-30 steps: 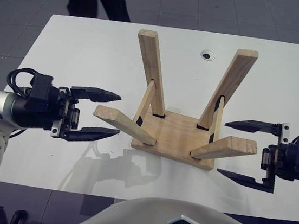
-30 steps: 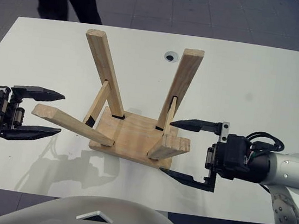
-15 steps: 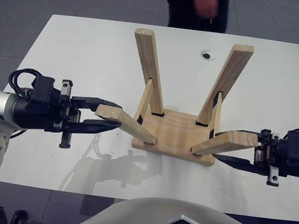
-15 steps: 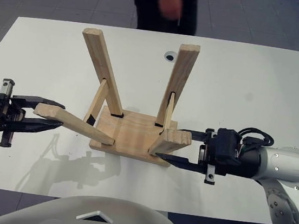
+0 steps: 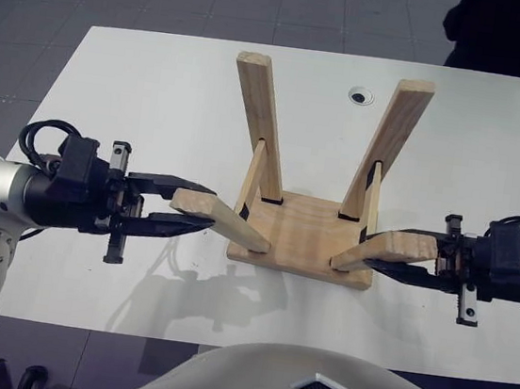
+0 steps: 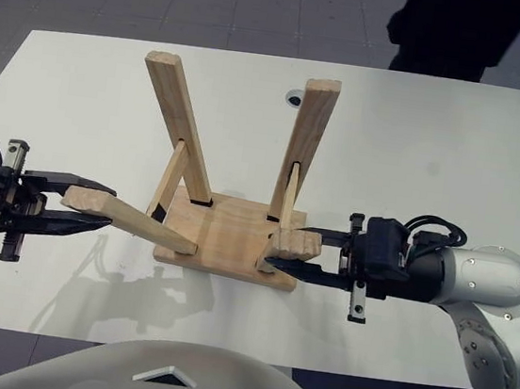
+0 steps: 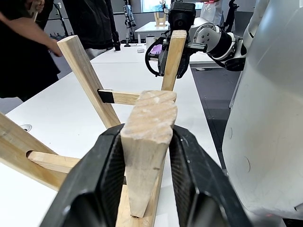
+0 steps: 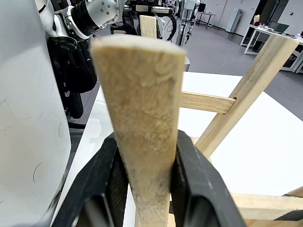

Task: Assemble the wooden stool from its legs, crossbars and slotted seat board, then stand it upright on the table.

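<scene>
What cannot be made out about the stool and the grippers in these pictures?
- Seat board underside: eye views, it lies against the table.
- Where the leg in the left gripper meets the board: left wrist view, the leg's own end covers it.
- Same joint for the right gripper and its leg: right wrist view, its end blocks it.

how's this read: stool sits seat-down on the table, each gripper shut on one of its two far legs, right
Not quite: the grippers hold the two near legs, not the far ones. The left eye view shows the left gripper shut on the near left leg and the right gripper on the near right leg.
</scene>
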Controlling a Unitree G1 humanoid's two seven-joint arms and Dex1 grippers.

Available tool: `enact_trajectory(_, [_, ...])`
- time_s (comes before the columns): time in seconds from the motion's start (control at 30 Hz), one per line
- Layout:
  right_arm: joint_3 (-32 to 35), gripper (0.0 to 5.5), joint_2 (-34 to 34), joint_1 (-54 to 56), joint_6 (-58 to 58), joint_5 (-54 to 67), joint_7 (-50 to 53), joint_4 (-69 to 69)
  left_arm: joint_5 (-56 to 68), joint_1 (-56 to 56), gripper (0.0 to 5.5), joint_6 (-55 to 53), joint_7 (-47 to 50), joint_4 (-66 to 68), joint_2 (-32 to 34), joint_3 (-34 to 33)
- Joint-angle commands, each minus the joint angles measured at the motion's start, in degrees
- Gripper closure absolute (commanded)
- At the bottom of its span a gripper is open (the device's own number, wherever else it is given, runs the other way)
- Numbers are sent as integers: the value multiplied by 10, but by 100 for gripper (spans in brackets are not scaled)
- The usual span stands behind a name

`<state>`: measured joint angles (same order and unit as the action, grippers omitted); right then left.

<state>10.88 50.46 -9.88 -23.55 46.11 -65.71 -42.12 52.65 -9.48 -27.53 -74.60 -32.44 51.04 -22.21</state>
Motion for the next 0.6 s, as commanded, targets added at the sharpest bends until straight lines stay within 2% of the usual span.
enact_trajectory(0.03, [-16,448,11,-7,3,-32,10,-23,-3,-1,423,-2,26,-18,-4,4])
enact_trajectory(0.3, [-13,448,13,-9,-3,-68,66,-36,-59,0,423,20,113,-47,-26,-3])
enact_trajectory(0.6, [8,448,17,-25,4,-75,73,-16,-56,-23,423,37,114,-52,-66,-6])
